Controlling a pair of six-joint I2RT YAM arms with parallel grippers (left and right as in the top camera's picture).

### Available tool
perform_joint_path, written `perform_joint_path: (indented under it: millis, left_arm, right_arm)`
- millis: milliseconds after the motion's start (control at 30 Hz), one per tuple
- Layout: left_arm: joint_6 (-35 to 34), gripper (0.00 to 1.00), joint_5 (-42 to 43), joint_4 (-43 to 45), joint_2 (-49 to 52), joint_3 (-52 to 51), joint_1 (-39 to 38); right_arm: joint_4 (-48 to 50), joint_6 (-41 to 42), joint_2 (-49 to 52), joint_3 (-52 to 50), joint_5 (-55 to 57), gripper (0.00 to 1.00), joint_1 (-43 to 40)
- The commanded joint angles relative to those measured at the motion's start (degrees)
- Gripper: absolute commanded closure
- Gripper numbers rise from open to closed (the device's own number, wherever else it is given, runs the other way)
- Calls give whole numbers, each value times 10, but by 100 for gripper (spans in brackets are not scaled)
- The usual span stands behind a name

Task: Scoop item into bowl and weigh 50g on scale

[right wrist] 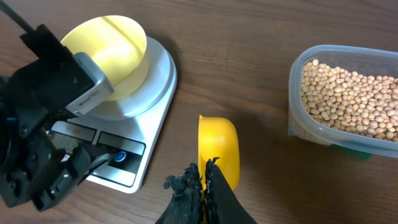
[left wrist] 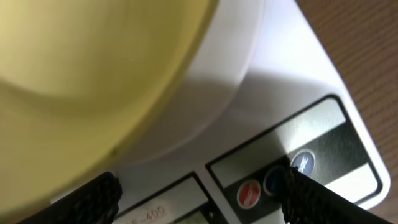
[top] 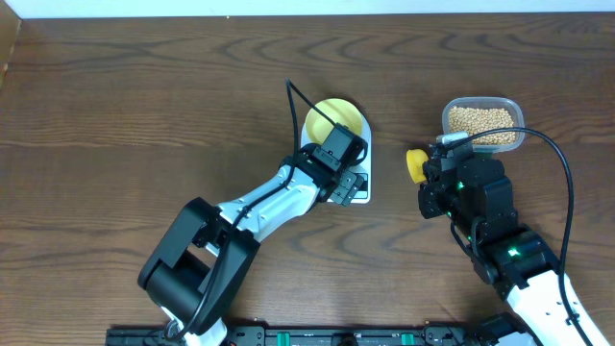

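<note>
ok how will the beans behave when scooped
The beans look small, round and loose, so they'd probably flow around the yellow scoop and roll if spilled. The clear tub looks light and may slide when pushed.

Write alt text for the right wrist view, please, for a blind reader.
The shut right gripper holds a yellow plastic scoop between a white kitchen scale bearing an empty pale yellow bowl and a clear plastic tub of tan beans. The open left gripper hovers by its buttons.
</note>
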Motion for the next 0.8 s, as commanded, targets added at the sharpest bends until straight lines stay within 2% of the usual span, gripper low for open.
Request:
perform_joint_path:
  millis: [0,367,767]
  left_arm:
    - [2,16,-19,-14,-3,-24,1]
    - [2,16,-19,-15,-14,-24,1]
    - [2,16,-19,-26,-75,-24,22]
  right_arm:
    - [1,-8,3,9,7,99,-4]
    - [0,-8,3,9,7,99,-4]
    - [1,-8,3,9,7,99,-4]
